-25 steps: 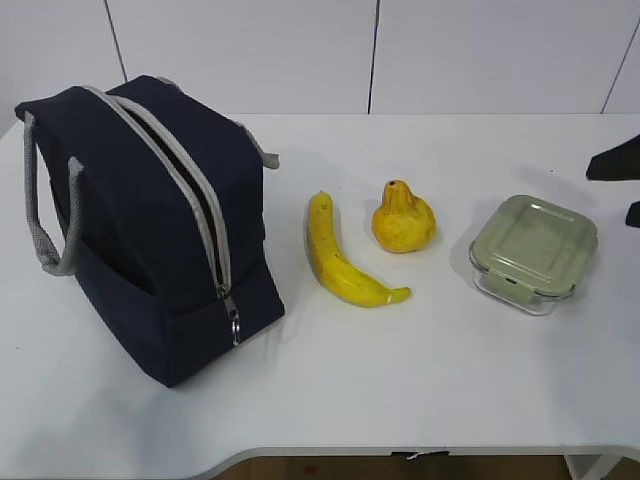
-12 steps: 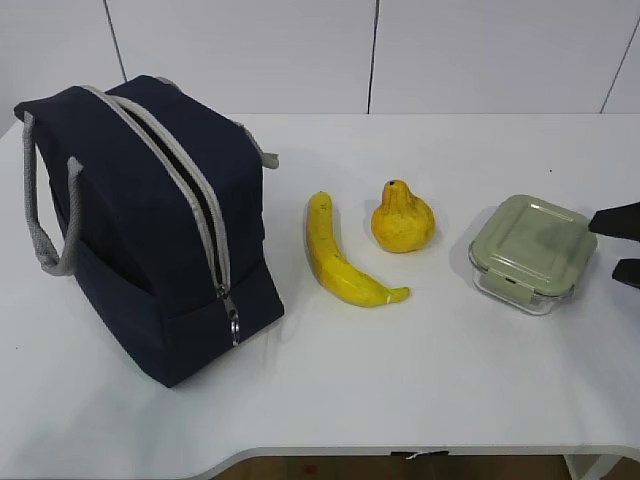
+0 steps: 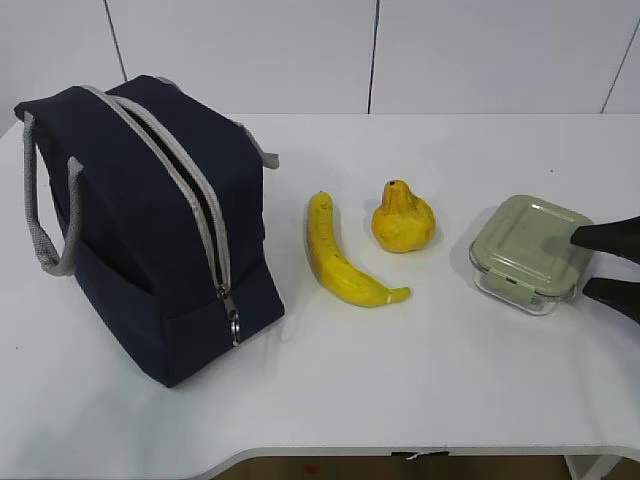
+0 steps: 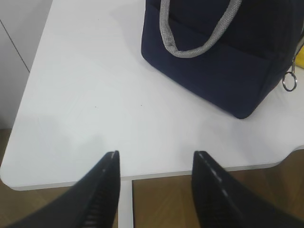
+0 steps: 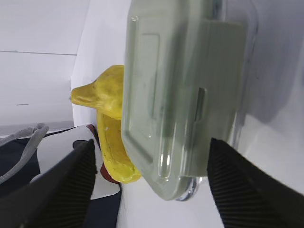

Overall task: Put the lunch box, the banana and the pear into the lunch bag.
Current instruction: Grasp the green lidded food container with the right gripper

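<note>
- White table [image 3: 450, 400] before pale wall panels carries the lunch bag [image 3: 150, 230], banana [image 3: 340, 260], pear [image 3: 402, 220] and lunch box [image 3: 532, 252] in a row.
- Right gripper [image 3: 592, 262], fingers spread wide and holding nothing, brackets the lunch box's near edge; the sage-green lid lies between its fingertips, with pear, banana and navy bag beyond.
- Left gripper [image 4: 154, 159] hangs about half open and empty above the table's edge; the lunch bag stands ahead of its fingers, well apart.

Counted on the white table [image 3: 450, 390]: one navy lunch bag [image 3: 140, 230], one banana [image 3: 340, 262], one pear [image 3: 402, 220], one lunch box [image 3: 530, 252]. Two grippers were present.
</note>
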